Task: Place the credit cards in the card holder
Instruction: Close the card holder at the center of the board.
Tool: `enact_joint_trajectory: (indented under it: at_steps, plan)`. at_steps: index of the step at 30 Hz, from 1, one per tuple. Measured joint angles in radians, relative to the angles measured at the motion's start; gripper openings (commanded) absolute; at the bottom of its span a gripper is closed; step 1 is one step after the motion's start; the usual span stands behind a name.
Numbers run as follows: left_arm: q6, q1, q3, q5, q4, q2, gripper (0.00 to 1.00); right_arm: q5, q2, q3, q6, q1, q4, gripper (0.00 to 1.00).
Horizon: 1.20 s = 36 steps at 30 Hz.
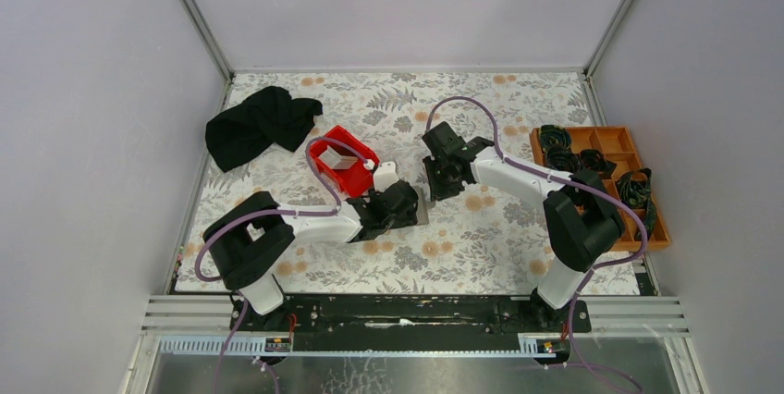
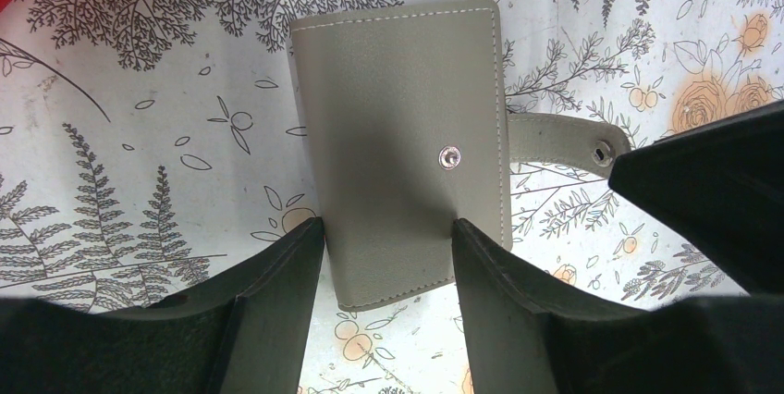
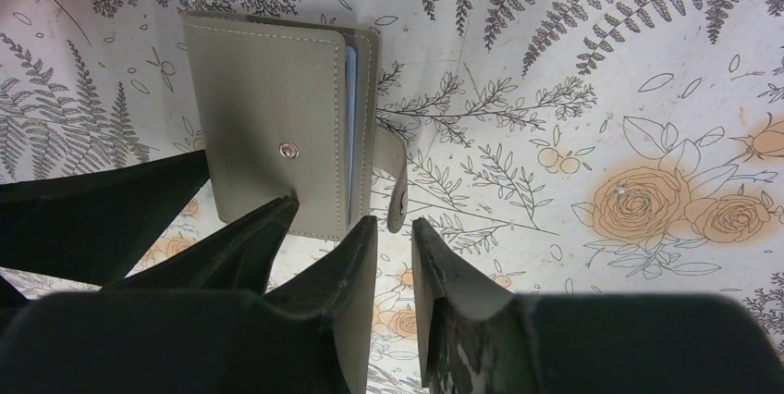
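Left of centre on the floral table (image 3: 601, 61), the left gripper (image 2: 388, 227) has its fingers spread across the near end of the card holder (image 2: 398, 98), which lies flat and closed with a light blue card (image 3: 349, 107) edge showing inside; can't tell if that's a real clamp or just contact. Right of it, the snap strap (image 3: 396, 186) hangs loose, its tip at the mouth of the right gripper (image 3: 394, 223), whose jaws are nearly together with nothing clearly pinched. Risk: a thin bite slips off the strap, or a pull swivels the holder out from the left fingers.
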Motion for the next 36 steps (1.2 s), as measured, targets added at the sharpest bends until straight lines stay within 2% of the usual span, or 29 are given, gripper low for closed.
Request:
enact_joint_trajectory:
  at_steps: [13,26,36]
  plan:
    - [0.000,0.000,0.000,0.000,0.000,0.000,0.61,-0.009,0.001,-0.005,0.000,0.001,0.010,0.25]
    - [0.000,0.000,0.000,0.000,0.001,0.000,0.63,-0.019,0.018,-0.005,0.000,0.005,0.014,0.09]
    - [0.000,-0.001,0.000,-0.002,-0.011,-0.011,0.67,-0.019,0.019,-0.005,-0.001,0.006,0.014,0.07]
